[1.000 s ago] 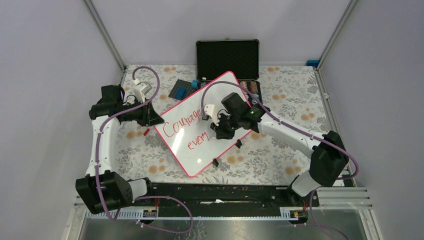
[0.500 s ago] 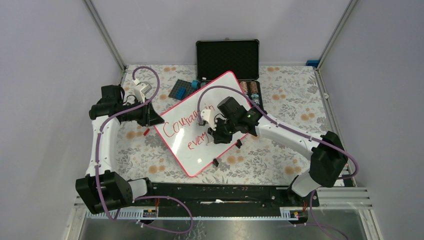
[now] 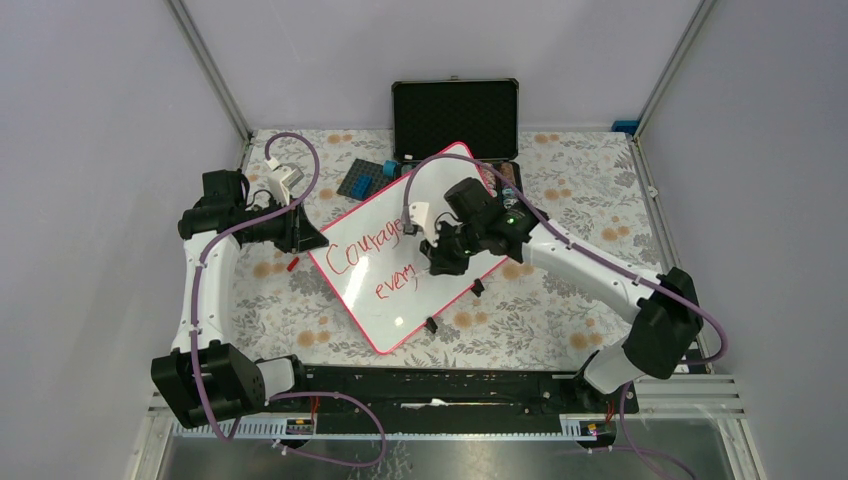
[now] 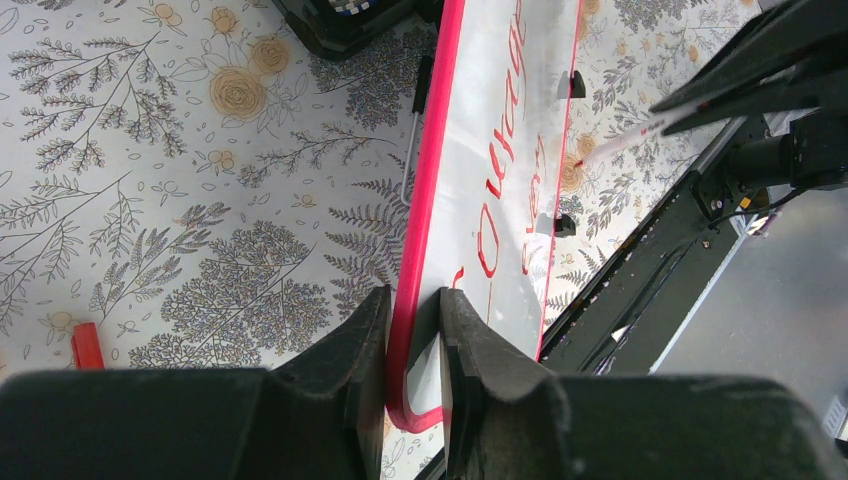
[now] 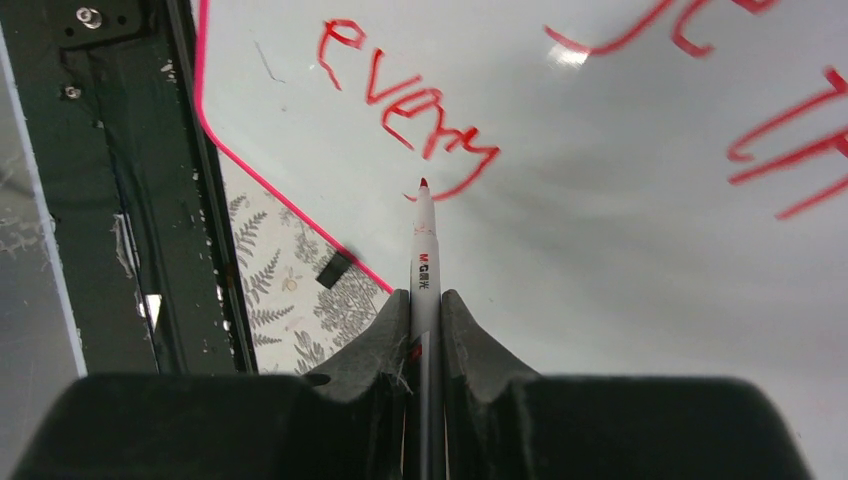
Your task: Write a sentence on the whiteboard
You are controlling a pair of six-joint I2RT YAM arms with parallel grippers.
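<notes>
The whiteboard lies tilted on the floral table, with a pink-red frame and two black clips on its near right edge. The sentence in red reads "Courage" over "every"; my right arm hides the rest in the top view. My left gripper is shut on the board's left corner. My right gripper is shut on a white marker with a red tip. The tip is over the board just below the end of "every" in the right wrist view.
An open black case stands at the back of the table. A dark baseplate with a blue piece lies behind the board. A small red cap lies on the table left of the board. The black base rail runs along the near edge.
My right gripper swung left over the board with the marker, then back right and a little away from me. The left gripper and board stayed still.
</notes>
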